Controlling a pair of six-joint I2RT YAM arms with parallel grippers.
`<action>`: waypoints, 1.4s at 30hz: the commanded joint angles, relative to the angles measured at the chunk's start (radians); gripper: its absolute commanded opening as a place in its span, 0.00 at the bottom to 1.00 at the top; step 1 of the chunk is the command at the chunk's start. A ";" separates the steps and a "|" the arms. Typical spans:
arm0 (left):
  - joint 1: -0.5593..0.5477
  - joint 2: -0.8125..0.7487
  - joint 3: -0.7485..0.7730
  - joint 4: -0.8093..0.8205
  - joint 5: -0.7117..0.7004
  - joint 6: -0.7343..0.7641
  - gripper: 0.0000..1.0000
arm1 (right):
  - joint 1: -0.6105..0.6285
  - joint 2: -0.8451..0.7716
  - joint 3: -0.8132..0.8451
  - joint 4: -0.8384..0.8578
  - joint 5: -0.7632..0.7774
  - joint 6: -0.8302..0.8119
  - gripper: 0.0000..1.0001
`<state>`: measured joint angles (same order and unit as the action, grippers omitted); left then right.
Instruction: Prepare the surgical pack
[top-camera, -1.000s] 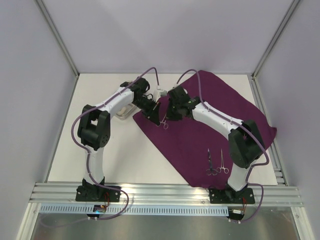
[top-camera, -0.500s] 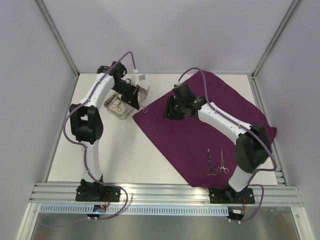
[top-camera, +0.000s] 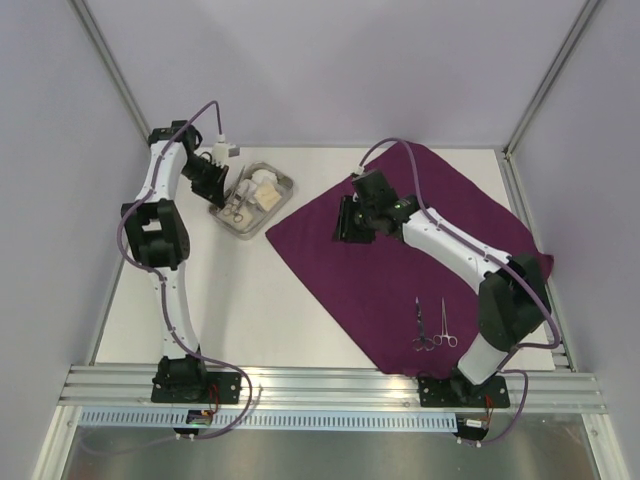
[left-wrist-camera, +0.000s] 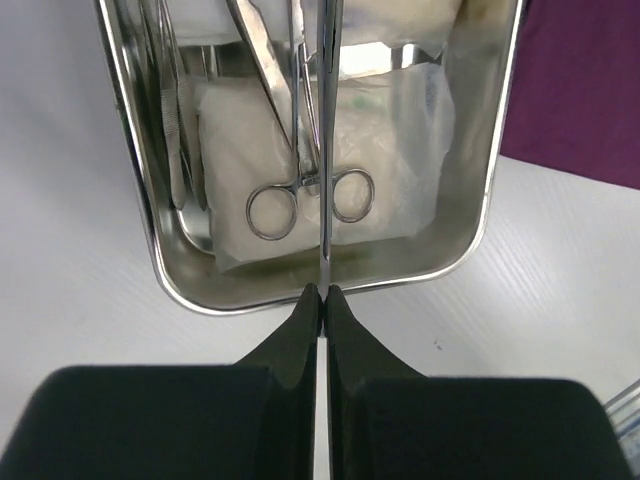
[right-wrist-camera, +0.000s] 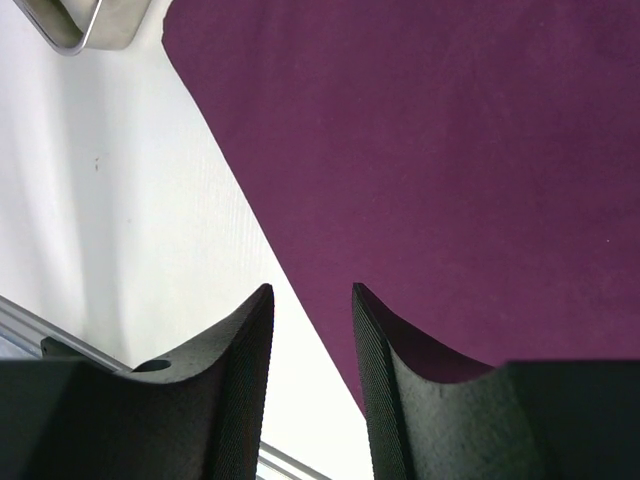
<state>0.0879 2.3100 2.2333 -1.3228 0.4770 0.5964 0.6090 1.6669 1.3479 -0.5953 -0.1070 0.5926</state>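
The dark purple cloth (top-camera: 430, 250) lies spread flat on the right half of the table. Left of it stands the steel tray (top-camera: 247, 234), holding white gauze (top-camera: 266, 188) and clamps (top-camera: 235, 206). My left gripper (top-camera: 216, 190) hovers at the tray's left end, shut on a clamp (left-wrist-camera: 323, 150) that I see edge-on. Under it, a ring-handled clamp (left-wrist-camera: 272, 210) rests on gauze (left-wrist-camera: 400, 130) inside the tray (left-wrist-camera: 490, 150). My right gripper (top-camera: 343, 222) stands open and empty over the cloth's left edge (right-wrist-camera: 450, 150). Two more clamps (top-camera: 432, 326) lie on the cloth's near part.
White enclosure walls and metal corner posts (top-camera: 120, 90) close in the table on three sides. An aluminium rail (top-camera: 330, 385) runs along the near edge by both arm bases. A corner of the tray (right-wrist-camera: 80, 25) shows in the right wrist view.
My right gripper opened and let go of the clamp held between both grippers. My left arm swung left and back with that clamp, from the cloth's corner to the tray.
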 joint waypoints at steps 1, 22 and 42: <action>0.007 0.017 0.064 -0.174 -0.026 0.071 0.00 | -0.002 0.001 0.002 -0.015 -0.019 -0.028 0.39; 0.015 0.146 0.167 -0.283 0.020 0.175 0.00 | 0.000 0.031 0.019 -0.049 -0.036 -0.020 0.39; 0.009 0.111 0.154 0.013 -0.126 0.103 0.26 | -0.002 0.053 0.031 -0.063 -0.045 -0.017 0.41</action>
<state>0.0986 2.4538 2.3646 -1.3350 0.3817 0.6975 0.6090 1.7008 1.3457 -0.6540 -0.1402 0.5854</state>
